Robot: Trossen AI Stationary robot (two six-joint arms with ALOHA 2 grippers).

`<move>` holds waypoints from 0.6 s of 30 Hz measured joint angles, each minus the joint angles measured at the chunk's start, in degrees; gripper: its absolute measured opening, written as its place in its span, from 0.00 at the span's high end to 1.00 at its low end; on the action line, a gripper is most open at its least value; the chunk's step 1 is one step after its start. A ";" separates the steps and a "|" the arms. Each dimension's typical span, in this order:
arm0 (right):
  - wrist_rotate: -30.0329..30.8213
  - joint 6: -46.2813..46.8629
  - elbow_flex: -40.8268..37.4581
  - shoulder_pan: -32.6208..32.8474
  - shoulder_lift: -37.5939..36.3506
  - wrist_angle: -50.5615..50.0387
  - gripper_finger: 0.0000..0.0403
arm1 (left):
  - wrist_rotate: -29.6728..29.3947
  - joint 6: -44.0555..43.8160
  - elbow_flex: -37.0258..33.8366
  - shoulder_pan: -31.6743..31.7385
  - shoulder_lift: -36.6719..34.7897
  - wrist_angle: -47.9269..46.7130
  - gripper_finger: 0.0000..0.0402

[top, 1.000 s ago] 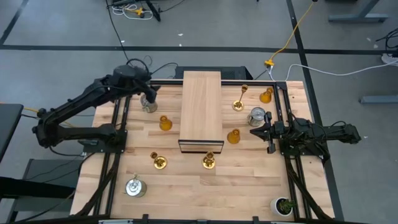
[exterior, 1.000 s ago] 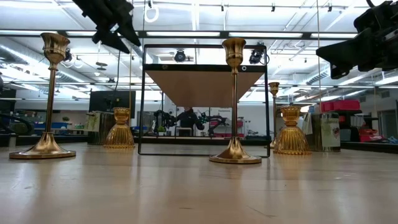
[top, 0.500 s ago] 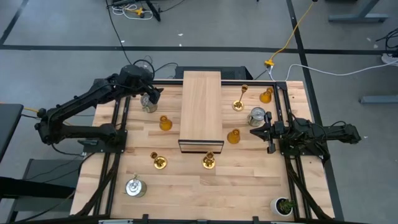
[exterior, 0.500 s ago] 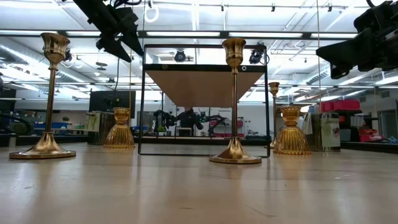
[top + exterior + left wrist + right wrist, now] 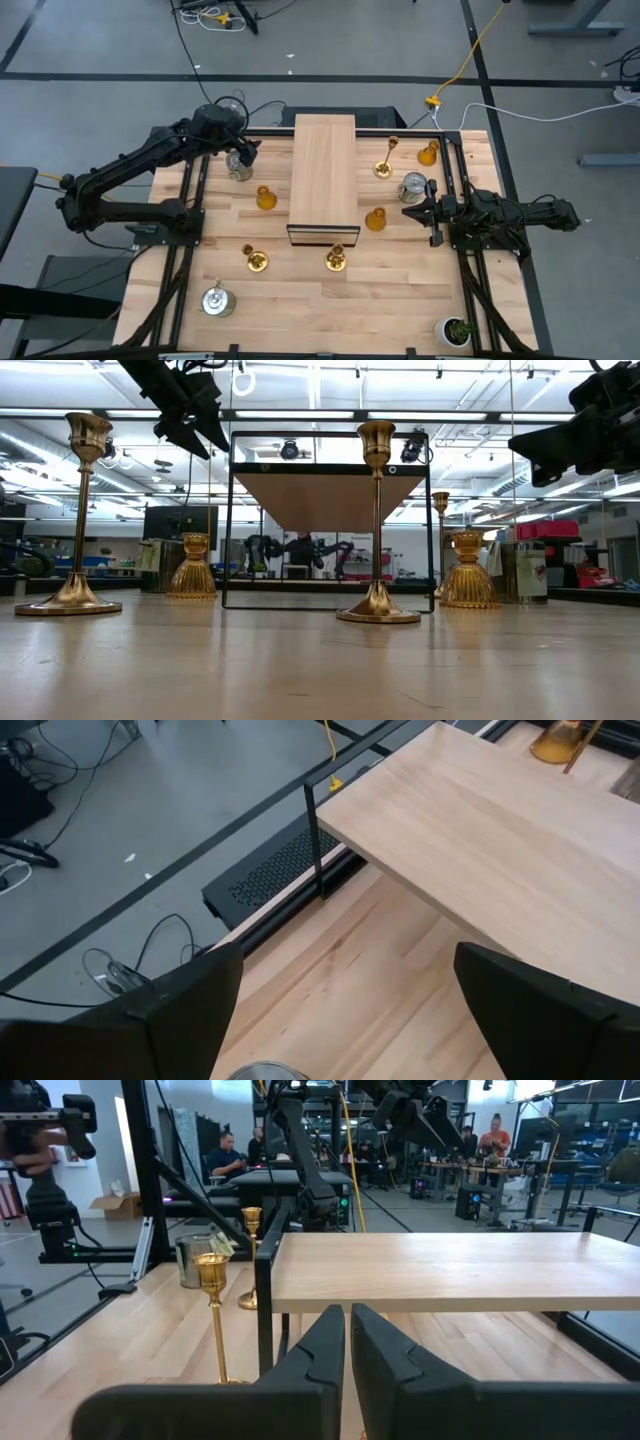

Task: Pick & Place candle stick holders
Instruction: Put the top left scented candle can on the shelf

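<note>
Left pincer (image 5: 243,152): wide open, empty, above silver can (image 5: 238,168) at desk (image 5: 300,300) far left.
Right pincer (image 5: 406,212): closed, empty, beside second can (image 5: 413,186).
Gold candlesticks (image 5: 255,260): standing near the wooden shelf (image 5: 324,170).

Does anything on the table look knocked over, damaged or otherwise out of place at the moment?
Nothing stands out: the gold candlesticks, amber holders and silver cans that can be judged all stand upright, apart, around the wooden shelf.
</note>
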 joint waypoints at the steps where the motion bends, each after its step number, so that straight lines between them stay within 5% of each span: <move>1: 0.00 -0.01 0.00 0.01 0.00 0.00 0.93 | 0.00 -0.24 0.00 0.00 0.00 -0.01 0.07; 18: 0.00 0.00 -0.01 0.00 0.00 0.00 0.93 | 0.86 -6.11 0.00 2.16 0.00 -6.12 0.01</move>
